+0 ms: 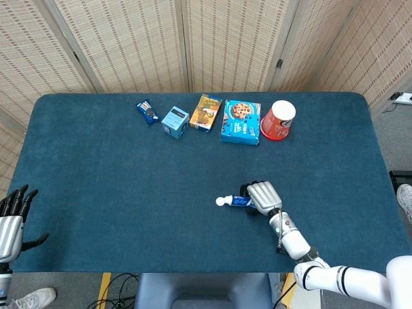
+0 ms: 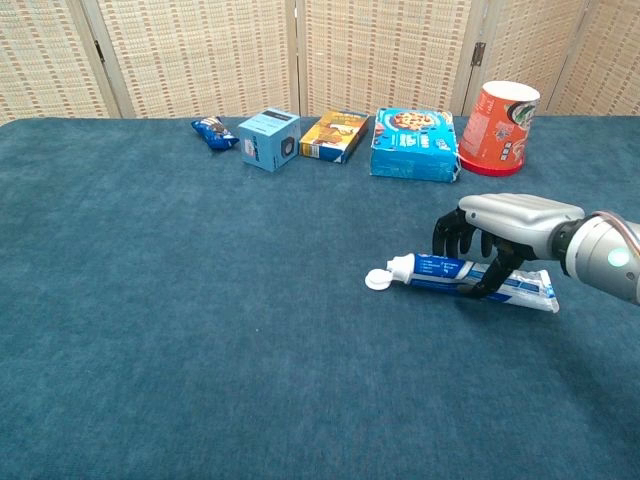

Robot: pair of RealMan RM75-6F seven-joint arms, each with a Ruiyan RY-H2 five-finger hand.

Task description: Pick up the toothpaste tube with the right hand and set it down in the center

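Note:
The blue and white toothpaste tube (image 1: pixel 232 201) (image 2: pixel 438 268) lies flat on the blue table, right of centre, with its white cap pointing left. My right hand (image 1: pixel 262 196) (image 2: pixel 505 222) sits over the tube's rear half. Its fingers (image 2: pixel 455 235) curl down on the far side and the thumb presses the near side, so the hand grips the tube. The tube's tail end (image 2: pixel 535 292) sticks out to the right under the hand. At the table's lower left edge my left hand (image 1: pixel 13 220) is open and holds nothing; it shows only in the head view.
Along the back of the table (image 1: pixel 96 180) stand a small blue snack packet (image 1: pixel 147 111), a light blue box (image 1: pixel 174 121), an orange box (image 1: pixel 206 112), a blue cookie box (image 1: pixel 241 121) and a red cup (image 1: pixel 279 120). Woven screens close off the far side.

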